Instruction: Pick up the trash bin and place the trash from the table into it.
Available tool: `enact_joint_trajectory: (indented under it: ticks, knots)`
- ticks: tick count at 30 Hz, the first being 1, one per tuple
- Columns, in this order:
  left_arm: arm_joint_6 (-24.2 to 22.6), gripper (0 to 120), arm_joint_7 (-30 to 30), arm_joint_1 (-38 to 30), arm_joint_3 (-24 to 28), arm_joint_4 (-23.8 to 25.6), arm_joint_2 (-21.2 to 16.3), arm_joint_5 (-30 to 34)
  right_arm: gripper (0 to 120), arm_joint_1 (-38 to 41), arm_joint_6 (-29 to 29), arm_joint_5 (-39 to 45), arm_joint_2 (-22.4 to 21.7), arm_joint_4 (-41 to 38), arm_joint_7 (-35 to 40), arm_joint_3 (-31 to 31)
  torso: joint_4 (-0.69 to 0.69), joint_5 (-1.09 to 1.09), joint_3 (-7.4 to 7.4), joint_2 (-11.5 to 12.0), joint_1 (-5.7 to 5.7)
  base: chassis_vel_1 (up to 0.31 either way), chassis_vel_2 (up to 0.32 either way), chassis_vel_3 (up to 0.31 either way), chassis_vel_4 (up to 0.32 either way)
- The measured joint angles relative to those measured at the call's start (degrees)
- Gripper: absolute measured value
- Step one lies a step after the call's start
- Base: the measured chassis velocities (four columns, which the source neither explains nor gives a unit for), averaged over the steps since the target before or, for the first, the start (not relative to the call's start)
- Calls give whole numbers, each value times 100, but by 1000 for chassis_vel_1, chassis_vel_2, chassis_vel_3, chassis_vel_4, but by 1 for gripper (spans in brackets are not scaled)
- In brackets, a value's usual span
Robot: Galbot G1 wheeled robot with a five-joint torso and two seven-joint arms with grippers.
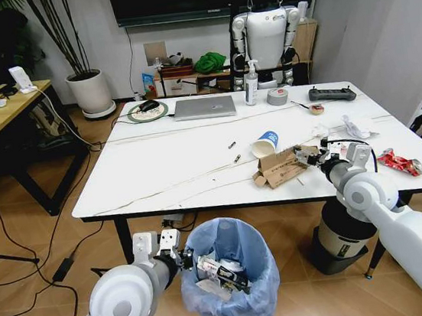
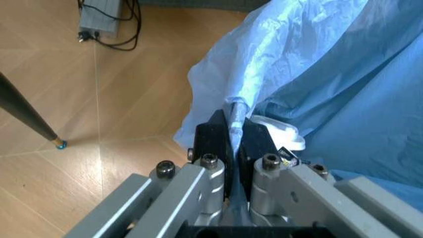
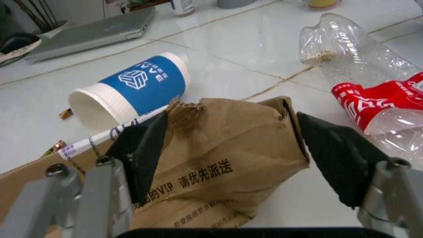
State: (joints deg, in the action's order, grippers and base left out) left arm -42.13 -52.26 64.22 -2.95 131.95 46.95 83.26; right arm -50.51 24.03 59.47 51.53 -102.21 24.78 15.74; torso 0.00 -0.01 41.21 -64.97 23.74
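Observation:
The trash bin (image 1: pixel 230 279), lined with a crinkled light-blue bag, stands on the floor just in front of the white table (image 1: pixel 158 164) and holds some litter. My left gripper (image 1: pixel 183 258) is shut on the bin's rim, its black fingers (image 2: pixel 215 134) pinching rim and bag (image 2: pixel 317 74). My right gripper (image 1: pixel 313 158) is low over the table's right front, open, its pads (image 3: pixel 146 148) straddling the torn brown cardboard (image 3: pixel 225 148) (image 1: pixel 280 168). A blue-sleeved white paper cup (image 1: pixel 265 143) (image 3: pixel 132 89) lies on its side beyond it. A red wrapper (image 1: pixel 399 162) and crumpled white paper (image 1: pixel 357 126) lie further right.
A crushed clear bottle with a red label (image 3: pixel 363 74) lies beside the cardboard. A grey laptop (image 1: pixel 205 107), tape roll (image 1: pixel 277 96), spray bottle (image 1: pixel 251 84) and controller (image 1: pixel 332 94) sit at the table's far edge. A black-and-white cylinder (image 1: pixel 344 234) stands under the right side. Cables cross the floor on the left.

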Motion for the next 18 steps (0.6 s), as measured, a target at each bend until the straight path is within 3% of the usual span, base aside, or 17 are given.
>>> enact_joint_trajectory:
  ticks: [10,18]
  knots:
    - [0,0,-2,-25,-4,4,19,3,30,-42,-51,-79,16,-10,31,-17,0,0,0,-1,0,0,0,0,0]
    - [0,0,-12,-25,-18,36,7,2,8,-78,-93,-172,23,-22,34,-20,0,0,0,-1,0,0,0,0,0]
